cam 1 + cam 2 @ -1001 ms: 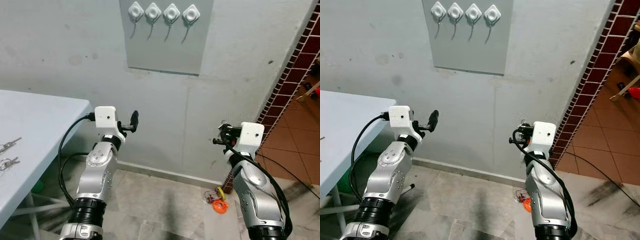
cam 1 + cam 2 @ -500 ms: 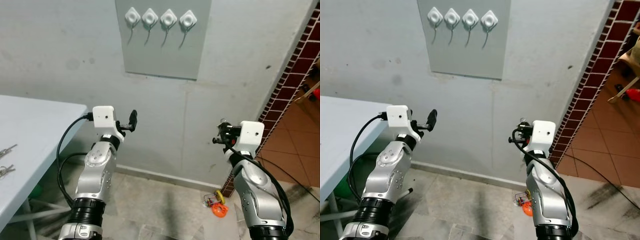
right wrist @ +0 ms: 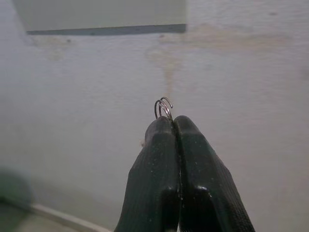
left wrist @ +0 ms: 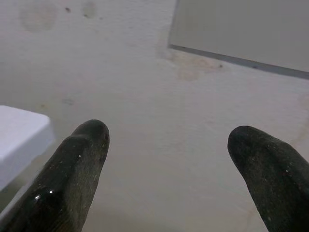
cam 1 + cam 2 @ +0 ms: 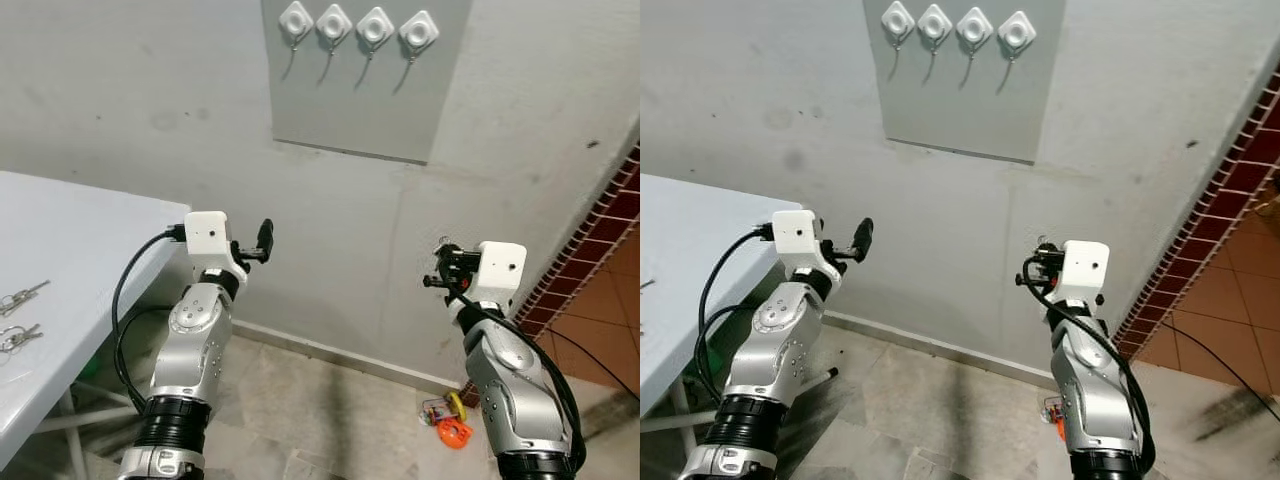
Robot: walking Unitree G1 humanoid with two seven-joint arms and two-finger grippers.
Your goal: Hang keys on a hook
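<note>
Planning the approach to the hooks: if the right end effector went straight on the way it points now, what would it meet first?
Probably the bare grey plastered wall, below the grey panel; the right end effector, pinching a silver key ring, points there. Depth is unclear.

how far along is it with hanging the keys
Done: the right gripper is shut on a key ring. In hand: it is held facing the wall, well below the four bare hooks. Left: lifting the ring onto one. More keys lie on the table.
</note>
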